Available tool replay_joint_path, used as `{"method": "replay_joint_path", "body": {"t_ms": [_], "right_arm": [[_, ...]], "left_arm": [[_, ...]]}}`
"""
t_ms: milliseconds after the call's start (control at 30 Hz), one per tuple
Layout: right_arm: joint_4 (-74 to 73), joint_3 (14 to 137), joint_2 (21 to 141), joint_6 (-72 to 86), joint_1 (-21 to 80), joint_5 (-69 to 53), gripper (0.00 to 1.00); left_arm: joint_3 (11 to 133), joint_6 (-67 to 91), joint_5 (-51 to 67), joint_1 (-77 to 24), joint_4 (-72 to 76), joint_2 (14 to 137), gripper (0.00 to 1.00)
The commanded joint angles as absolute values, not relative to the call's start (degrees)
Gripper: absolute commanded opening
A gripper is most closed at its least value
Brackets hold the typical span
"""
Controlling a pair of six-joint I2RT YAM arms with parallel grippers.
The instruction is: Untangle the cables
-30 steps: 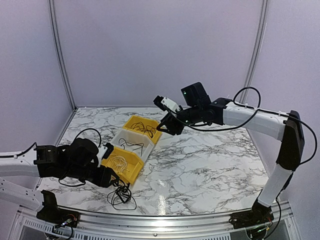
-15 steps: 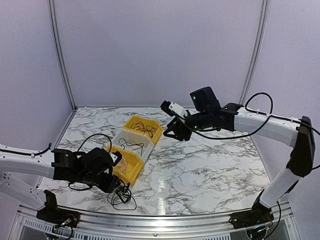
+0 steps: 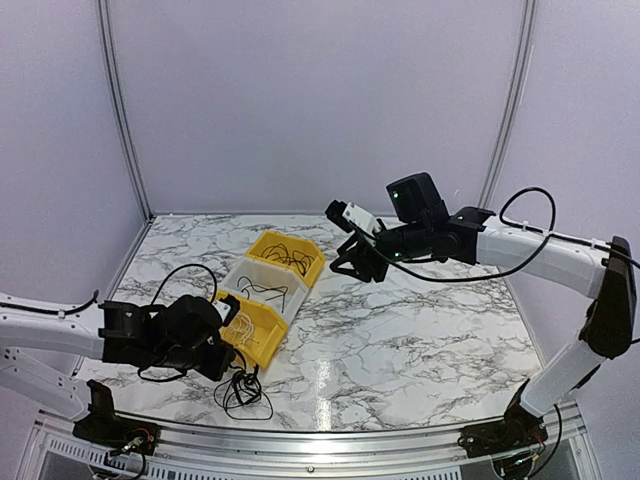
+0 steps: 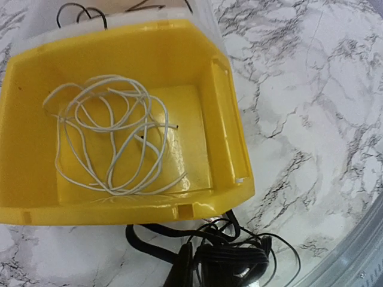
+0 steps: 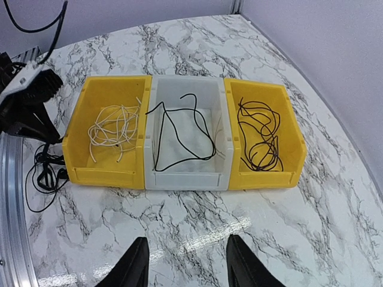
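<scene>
The black tangle (image 4: 230, 256) lies on the marble table (image 3: 420, 330), just in front of the near yellow bin (image 4: 230, 119) and close to the metal rail (image 3: 330, 445) at the table's edge. The left gripper (image 4: 194, 272) sits in it with its fingers drawn nearly together. As far as black on black allows, they are pinching strands.

As I judge it, a pull could lift the whole clump and cinch its knots instead of freeing one strand. A loop could catch the bin's lip and drag the bin, or slide over the rail. A thin strand could also slip from the pinch.

The clump has no true heading. Its longer spread runs roughly along the bin's front wall, with loops fanning toward the rail.

Inside that bin rests a white cable coil (image 4: 108, 143). The white middle bin (image 5: 185, 179) holds a single black cable (image 5: 179, 134), and the far yellow bin (image 5: 263, 177) holds more black cables (image 5: 260, 134). The right gripper (image 5: 187, 266) hovers over bare table before the bins, fingers apart and empty.
</scene>
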State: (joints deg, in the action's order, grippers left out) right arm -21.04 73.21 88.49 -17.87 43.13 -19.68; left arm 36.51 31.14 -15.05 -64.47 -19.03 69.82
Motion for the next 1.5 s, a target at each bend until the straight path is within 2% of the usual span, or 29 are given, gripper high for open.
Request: {"method": "replay_joint_path", "body": {"t_ms": [0,67,100,167,400,700,833,1000,1133,1233,1467], "right_arm": [[-21.1,74.2,87.0,-19.2,43.0,-20.5,0.45],[-21.2,75.1,87.5,-19.2,43.1,-21.3,0.44],[-21.7,76.6,88.4,-19.3,43.3,-23.1,0.44],[-21.9,78.3,89.3,-19.3,43.8,-24.7,0.44],[-22.5,83.2,93.5,-19.7,46.2,-27.5,0.44],[-22.9,93.8,95.9,-16.8,47.0,-41.6,0.47],[-22.2,99.8,96.3,-13.7,47.0,-46.0,0.52],[-28.4,105.0,99.1,-14.5,47.0,-49.2,0.67],[-29.2,104.1,99.9,-12.0,47.0,-51.7,0.71],[-29.0,103.8,101.1,-10.1,47.0,-53.5,0.71],[-26.7,101.6,102.0,-6.8,48.3,-55.7,0.61]], "left_arm": [[37.3,31.5,-14.1,-64.7,-21.7,56.7,0.07],[38.3,30.5,-12.4,-64.7,-21.8,50.6,0.05],[41.5,29.7,-12.4,-64.7,-23.0,44.9,0.0],[45.2,28.5,-11.4,-64.7,-24.5,43.4,0.0],[60.8,24.0,-9.6,-64.7,-29.6,49.0,0.0],[73.5,24.5,-11.7,-64.7,-28.7,58.5,0.0],[74.0,25.0,-11.8,-64.7,-28.6,60.1,0.0],[72.3,26.4,-15.5,-64.7,-27.6,60.5,0.0],[70.4,27.6,-17.9,-64.6,-25.5,61.0,0.0],[69.0,28.4,-20.2,-64.7,-22.5,61.6,0.0],[67.7,29.8,-21.3,-64.7,-17.7,64.3,0.0]]}}
